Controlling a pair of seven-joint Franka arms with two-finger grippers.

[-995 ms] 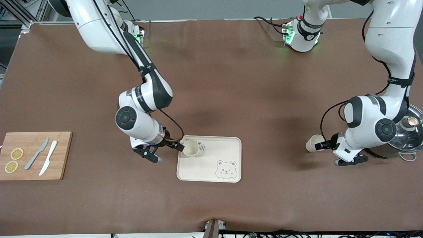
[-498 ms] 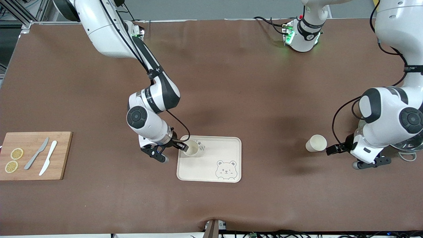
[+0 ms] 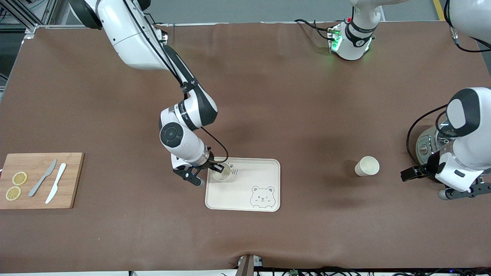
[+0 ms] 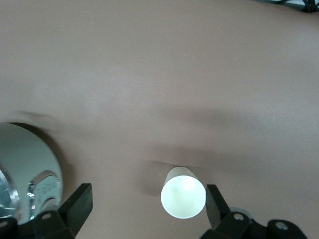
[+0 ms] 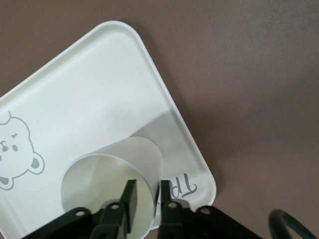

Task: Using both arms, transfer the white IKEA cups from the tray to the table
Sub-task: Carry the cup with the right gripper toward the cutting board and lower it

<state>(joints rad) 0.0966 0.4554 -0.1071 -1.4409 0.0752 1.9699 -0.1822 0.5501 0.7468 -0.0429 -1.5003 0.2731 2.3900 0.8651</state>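
One white cup [image 3: 222,173] is at the corner of the cream bear tray [image 3: 264,168] nearest the right arm. My right gripper [image 3: 219,169] is closing on its wall, one finger inside and one outside. The right wrist view shows the gripper [image 5: 148,196], the cup [image 5: 99,194] and the tray [image 5: 75,99]; I cannot tell if the cup rests on the tray. The second cup [image 3: 367,166] stands alone on the brown table. My left gripper [image 3: 425,184] is open and empty, apart from it toward the left arm's end. The left wrist view shows that cup [image 4: 183,198] past the open gripper [image 4: 148,206].
A pot with a glass lid [image 3: 427,143] sits under the left arm, and shows in the left wrist view [image 4: 25,169]. A wooden cutting board [image 3: 73,180] with two knives and lemon slices lies at the right arm's end.
My left gripper has let go of the second cup and drawn back toward the left arm's end. My right arm has shifted slightly toward the tray, its gripper now closing on the cup.
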